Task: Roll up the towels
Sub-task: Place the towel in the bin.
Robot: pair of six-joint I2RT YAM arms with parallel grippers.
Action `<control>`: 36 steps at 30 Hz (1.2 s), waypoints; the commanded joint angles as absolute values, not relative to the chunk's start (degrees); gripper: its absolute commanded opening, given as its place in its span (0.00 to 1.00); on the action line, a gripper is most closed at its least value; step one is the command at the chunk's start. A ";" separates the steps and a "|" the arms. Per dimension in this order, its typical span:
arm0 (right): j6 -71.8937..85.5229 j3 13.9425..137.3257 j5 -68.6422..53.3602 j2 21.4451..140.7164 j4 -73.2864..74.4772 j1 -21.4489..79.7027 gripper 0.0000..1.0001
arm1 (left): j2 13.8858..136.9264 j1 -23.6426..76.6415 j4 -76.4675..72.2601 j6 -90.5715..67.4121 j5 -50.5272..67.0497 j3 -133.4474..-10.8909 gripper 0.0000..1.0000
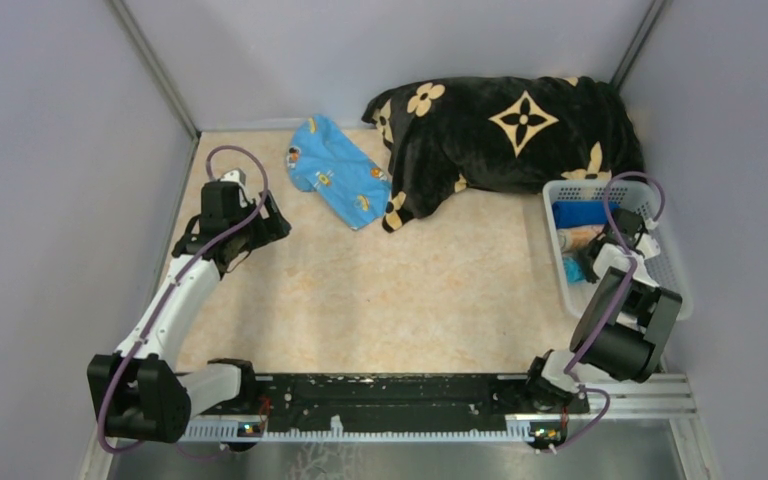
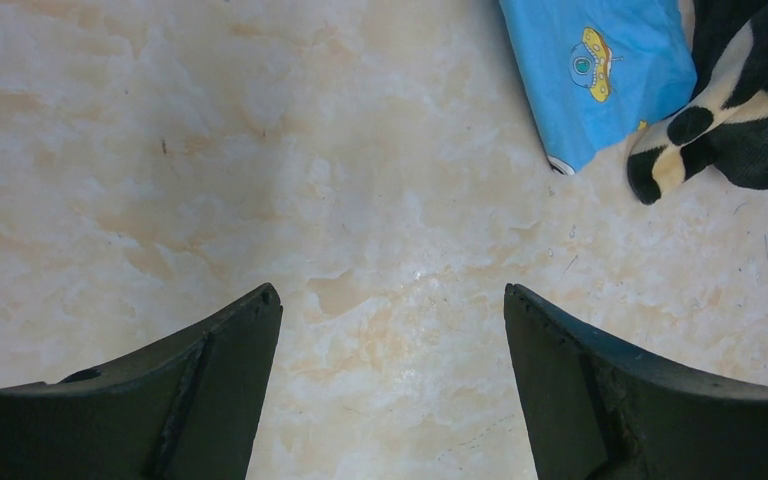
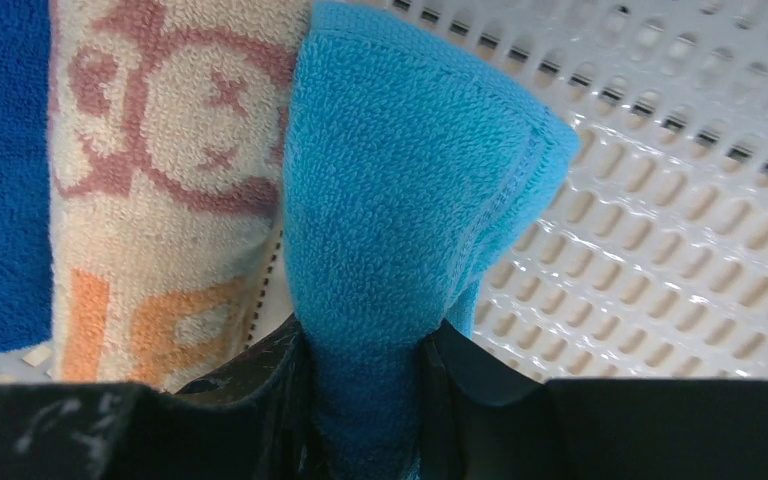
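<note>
My right gripper (image 1: 588,262) is down in the white basket (image 1: 672,275), shut on the turquoise towel (image 3: 400,200), whose fold bulges up between the jaws. Beside it lie the cream towel with a pink cartoon face and the dark blue towel (image 3: 0,170); the dark blue towel also shows in the top view (image 1: 580,214). The light blue towel with orange prints (image 1: 338,170) lies flat at the back of the table, against the black blanket; its corner shows in the left wrist view (image 2: 600,70). My left gripper (image 1: 268,232) is open and empty over bare table, left of that towel.
The big black blanket with tan flowers (image 1: 510,125) is heaped at the back right, one edge overlapping the light blue towel. Grey walls close in the left, back and right sides. The marbled tabletop (image 1: 410,290) spreads between the arms.
</note>
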State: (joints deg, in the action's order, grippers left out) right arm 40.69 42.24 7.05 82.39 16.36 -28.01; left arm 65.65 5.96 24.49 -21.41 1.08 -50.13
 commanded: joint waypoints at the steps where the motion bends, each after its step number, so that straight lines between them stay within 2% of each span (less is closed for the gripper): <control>1: 44.43 42.48 4.10 85.02 8.73 -27.09 0.13 | 65.87 5.29 23.86 -22.09 -0.20 -49.43 0.88; 11: 46.71 43.14 0.30 88.74 4.45 -26.38 0.29 | 67.03 4.58 23.89 -22.44 -0.11 -49.39 0.88; 19: 46.59 42.18 0.53 83.33 7.64 -26.36 0.49 | 67.23 4.14 23.82 -22.51 0.06 -49.48 0.88; 23: 47.28 42.03 1.60 81.12 8.73 -26.37 0.53 | 67.17 3.85 23.82 -22.51 0.09 -49.48 0.88; 29: 49.38 40.27 2.10 78.74 8.57 -26.39 0.66 | 67.85 3.35 23.47 -22.59 0.73 -49.57 0.88; 36: 49.94 38.90 4.34 74.25 9.80 -26.63 0.75 | 67.53 3.11 23.60 -22.45 0.79 -49.42 0.88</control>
